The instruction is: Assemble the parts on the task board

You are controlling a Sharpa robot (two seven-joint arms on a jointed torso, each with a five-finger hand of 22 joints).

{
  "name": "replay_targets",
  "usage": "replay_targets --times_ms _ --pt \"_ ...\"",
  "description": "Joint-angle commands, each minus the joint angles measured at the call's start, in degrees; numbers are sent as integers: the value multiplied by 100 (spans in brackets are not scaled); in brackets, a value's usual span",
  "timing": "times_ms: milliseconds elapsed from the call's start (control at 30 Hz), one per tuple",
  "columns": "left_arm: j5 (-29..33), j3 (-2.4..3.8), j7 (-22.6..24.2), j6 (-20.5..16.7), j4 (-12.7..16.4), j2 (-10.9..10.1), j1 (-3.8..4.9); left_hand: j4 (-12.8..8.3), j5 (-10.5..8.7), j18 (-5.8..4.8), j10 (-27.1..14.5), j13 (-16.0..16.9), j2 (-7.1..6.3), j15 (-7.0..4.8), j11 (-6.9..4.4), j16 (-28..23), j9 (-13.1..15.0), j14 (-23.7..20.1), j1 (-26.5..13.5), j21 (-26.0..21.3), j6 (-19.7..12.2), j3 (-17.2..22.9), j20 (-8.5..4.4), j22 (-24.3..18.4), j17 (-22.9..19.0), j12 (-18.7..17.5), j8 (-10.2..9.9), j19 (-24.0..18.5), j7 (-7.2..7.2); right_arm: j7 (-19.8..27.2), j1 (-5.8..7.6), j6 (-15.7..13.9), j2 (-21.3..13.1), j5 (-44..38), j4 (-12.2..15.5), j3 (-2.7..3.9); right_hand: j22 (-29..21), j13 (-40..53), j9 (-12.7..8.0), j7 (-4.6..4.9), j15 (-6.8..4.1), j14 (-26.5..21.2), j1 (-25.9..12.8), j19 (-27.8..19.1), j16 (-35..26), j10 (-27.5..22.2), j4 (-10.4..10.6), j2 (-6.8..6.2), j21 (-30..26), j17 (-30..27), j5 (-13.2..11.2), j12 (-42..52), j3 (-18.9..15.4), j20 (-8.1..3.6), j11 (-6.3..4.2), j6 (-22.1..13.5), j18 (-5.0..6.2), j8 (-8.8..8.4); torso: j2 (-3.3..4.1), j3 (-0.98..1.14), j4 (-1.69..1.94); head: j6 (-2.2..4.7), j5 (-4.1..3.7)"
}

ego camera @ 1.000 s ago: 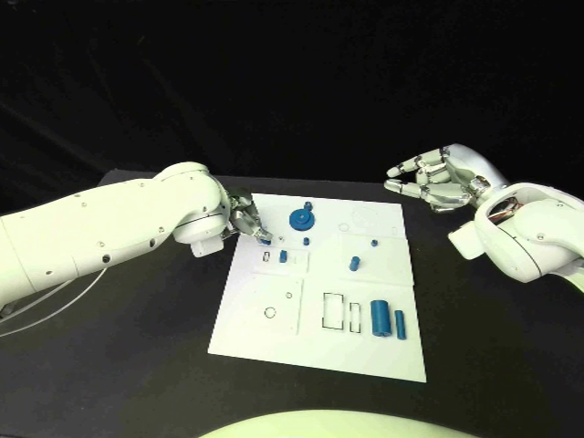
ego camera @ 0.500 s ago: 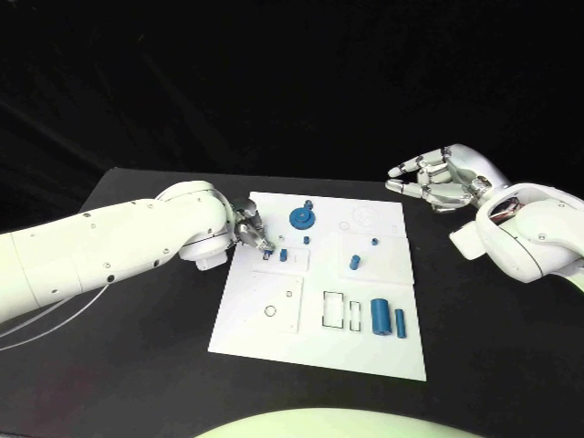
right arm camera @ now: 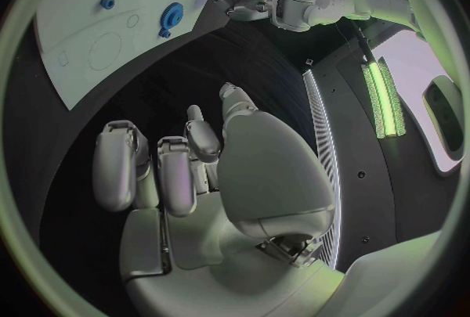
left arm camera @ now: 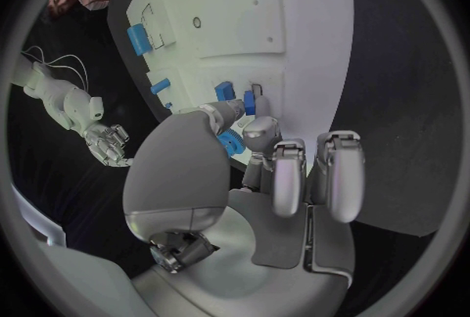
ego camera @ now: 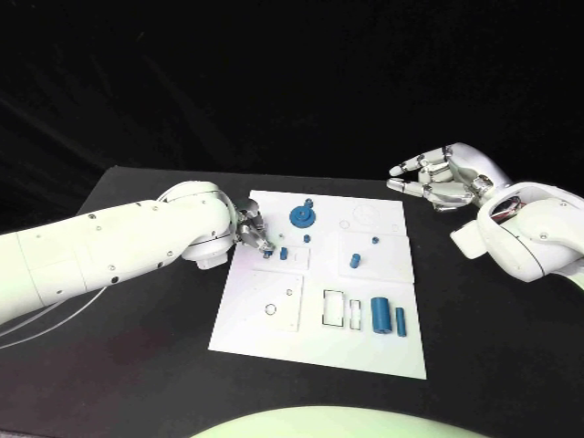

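- Nearest the robot's side of the task board (ego camera: 259, 333), two blue cylinders (ego camera: 387, 320) lie side by side next to some printed rectangles. They look like small, stiff plastic: light, smooth, and likely to roll if nudged, so I would take each across its middle from above.
- Further in, a small blue peg (ego camera: 354, 264) lies right of centre, with a tiny blue stud (ego camera: 374, 243) beyond it. Both look easy to flick away, and a fingertip pinch at the sides seems the only sensible hold.
- At the board's left edge the left hand (ego camera: 254, 231) has its fingertips (left arm camera: 257, 129) drawn together over a small blue part (left arm camera: 247, 103) just beside a slot. From the left wrist view they seem to pinch something blue, but I cannot tell for certain that the grip is closed on it.
- Beyond that, the blue gear (ego camera: 301, 218) rests flat near the far edge. It looks rigid, and its toothed rim should give better purchase than the smooth pegs.
- Off the board's far right corner, the right hand (ego camera: 437, 180) hovers above the table (ego camera: 134, 365), fingers loosely curled and apart, holding nothing.
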Motion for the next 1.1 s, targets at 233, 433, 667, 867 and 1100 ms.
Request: replay_targets --times_ms 233,433,667,867,1100 --pt "-114 -4 -90 355 5 2 -16 -824 56 -81 40 8 -10 -32 -1 14 22 592 -42 31 53 850 -26 1321 1507 26 46 464 -117 50 -5 81 -4 -53 6 0 560 -4 1 -23 -32 350 -32 -26 -37 -5 10 19 -34 570 11 11 -36 -5 -14 -29 74 39 -2 -3 0 -18 4" --pt "-155 -4 -105 382 3 -18 -17 -834 62 -82 44 12 -18 -32 -2 14 27 592 -46 33 53 861 -26 1324 1507 31 57 466 -119 54 -7 82 -3 -53 1 0 556 -8 0 -23 -33 348 -34 -28 -43 -7 14 25 -42 563 18 10 -39 -6 -15 -30 75 42 -2 -3 1 -19 6" --pt "-173 -4 -116 406 16 -54 -17 -845 67 -81 50 17 -26 -33 -5 14 31 592 -49 32 53 874 -27 1322 1507 37 68 465 -121 55 -9 84 -6 -53 2 0 556 -8 0 -23 -33 348 -34 -28 -43 -7 14 25 -42 563 18 10 -39 -6 -15 -30 75 42 -2 -4 -1 -32 14" --pt "-179 -4 -121 397 17 -66 -17 -846 68 -81 52 20 -28 -33 -5 14 33 592 -52 32 54 879 -27 1321 1507 40 73 464 -122 63 -10 93 -5 -53 2 0 556 -8 0 -23 -33 348 -34 -28 -43 -7 14 25 -42 563 18 10 -39 -6 -15 -30 75 42 -3 -3 1 -29 25" --pt "-181 -4 -118 401 20 -67 -17 -846 68 -81 52 16 -28 -33 -5 14 34 592 -54 33 55 883 -27 1323 1507 37 76 465 -122 66 -12 100 -4 -53 0 0 558 -5 0 -23 -33 348 -37 -26 -45 -3 18 28 -40 561 21 14 -42 -6 -15 -30 74 44 1 -1 -2 -41 22"
